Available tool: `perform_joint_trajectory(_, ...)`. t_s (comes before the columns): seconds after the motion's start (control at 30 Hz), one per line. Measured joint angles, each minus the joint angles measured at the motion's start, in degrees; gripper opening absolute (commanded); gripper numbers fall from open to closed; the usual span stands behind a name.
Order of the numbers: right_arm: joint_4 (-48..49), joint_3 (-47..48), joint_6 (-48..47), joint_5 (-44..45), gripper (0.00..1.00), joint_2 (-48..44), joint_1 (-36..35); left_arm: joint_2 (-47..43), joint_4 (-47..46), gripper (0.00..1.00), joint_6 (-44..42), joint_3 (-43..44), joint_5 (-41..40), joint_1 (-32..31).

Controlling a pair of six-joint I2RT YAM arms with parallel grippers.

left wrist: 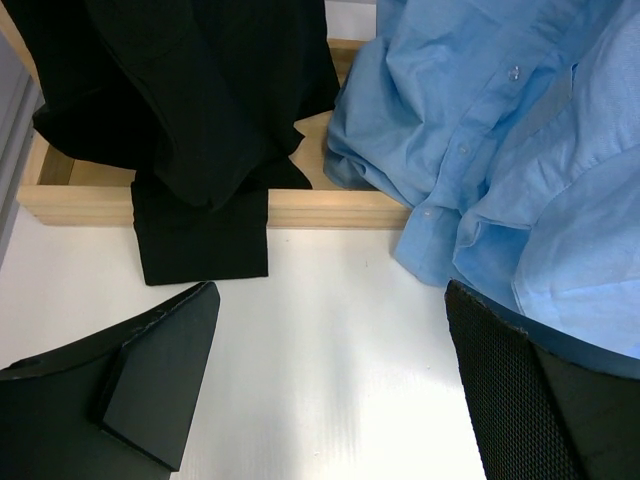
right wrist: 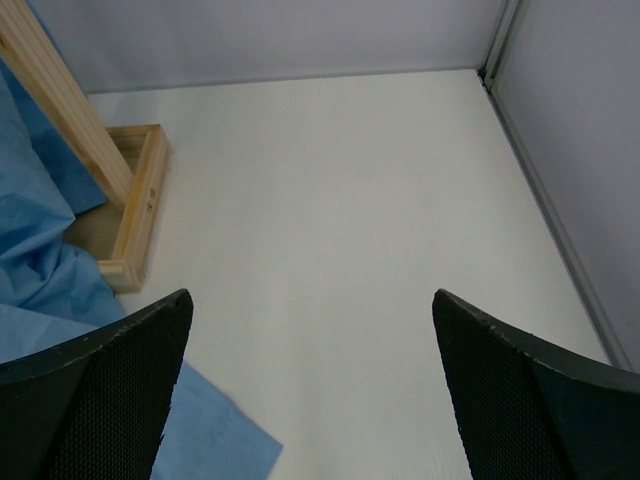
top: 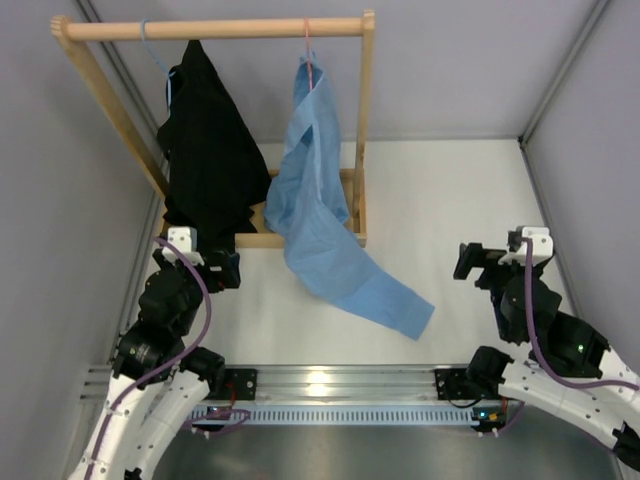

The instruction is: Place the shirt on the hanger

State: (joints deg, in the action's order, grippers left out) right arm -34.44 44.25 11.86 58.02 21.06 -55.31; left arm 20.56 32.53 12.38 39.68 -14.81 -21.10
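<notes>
Top external view has the shirt (top: pixel 320 215) hanging from the hanger (top: pixel 308 50), whose hook sits over the rod of the wooden rack (top: pixel 215 29). The cloth drops in one bunched column and its lower end lies on the surface (top: pixel 450 190), toward the right arm.

It looks gathered rather than spread across both shoulders, though the wire under the fabric is mostly hidden. My worry is that such uneven weight could let it slide off. The trailing end is a second risk: if an arm sweeps across and snags it, the pull could drag the shirt down or tug the light rack over. The black garment (top: pixel 205 150) on the blue hanger (top: pixel 150 45) hangs just beside it, and a reach between them could catch that too.

The left tool (left wrist: pixel 330 385) stands wide and holds nothing, near the black cloth's hem. The right tool (right wrist: pixel 310 390) is equally wide and empty, over bare white.

The surface is smooth, matte white. Plain grey walls (top: pixel 450 60) close it in on three sides, and a metal rail (top: pixel 340 380) runs along the near edge.
</notes>
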Motion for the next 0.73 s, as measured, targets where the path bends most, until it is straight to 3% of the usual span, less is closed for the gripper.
perform_joint_trajectory(0.73,-2.05,0.11,1.42,0.42,0.99,2.75,0.0,0.0,-0.02,0.98,-0.04,0.0,0.42,0.0)
